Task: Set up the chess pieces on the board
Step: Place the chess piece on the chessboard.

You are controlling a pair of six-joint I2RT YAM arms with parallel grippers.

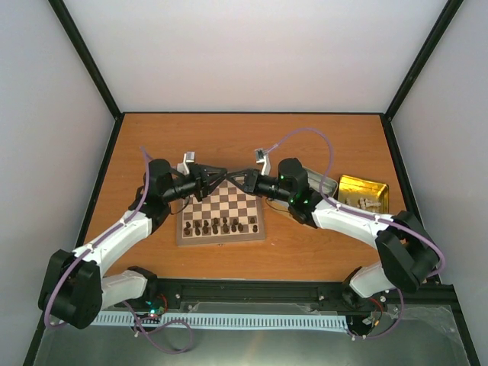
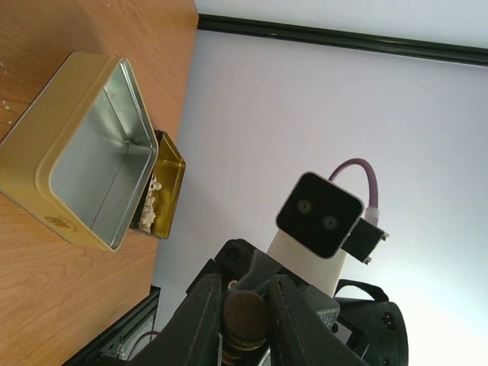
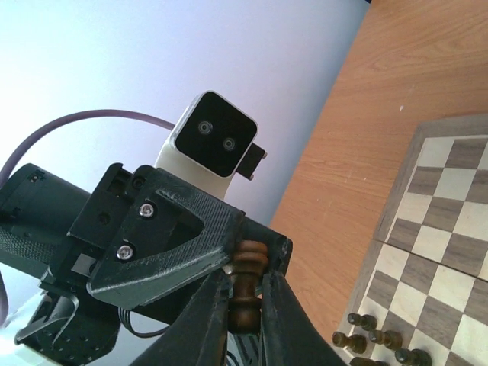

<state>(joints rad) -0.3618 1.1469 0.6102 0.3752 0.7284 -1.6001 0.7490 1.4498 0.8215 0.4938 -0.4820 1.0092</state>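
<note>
Dark brown turned wooden chess piece point(image 3: 245, 293), held in mid-air above the checkered wooden board point(image 1: 229, 200).
Top view: left gripper point(image 1: 226, 175) and right gripper point(image 1: 239, 175) stood tip to tip over the board's far edge, mid-frame. Left wrist: fingers point(image 2: 202, 320) clamped the piece's rounded end, lower centre. Right wrist: fingers point(image 3: 210, 313) shut on its body, lower centre. Probably light, rigid, slick; best pinched at the waist.

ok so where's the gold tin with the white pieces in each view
top external: gold tin at centre-right, right of the board.
left wrist: the tin sits centre-left, behind the larger open tin.
right wrist: not in it.
shared landmark: the dark piece, pinched at the bottom centre of both wrist views.
</note>
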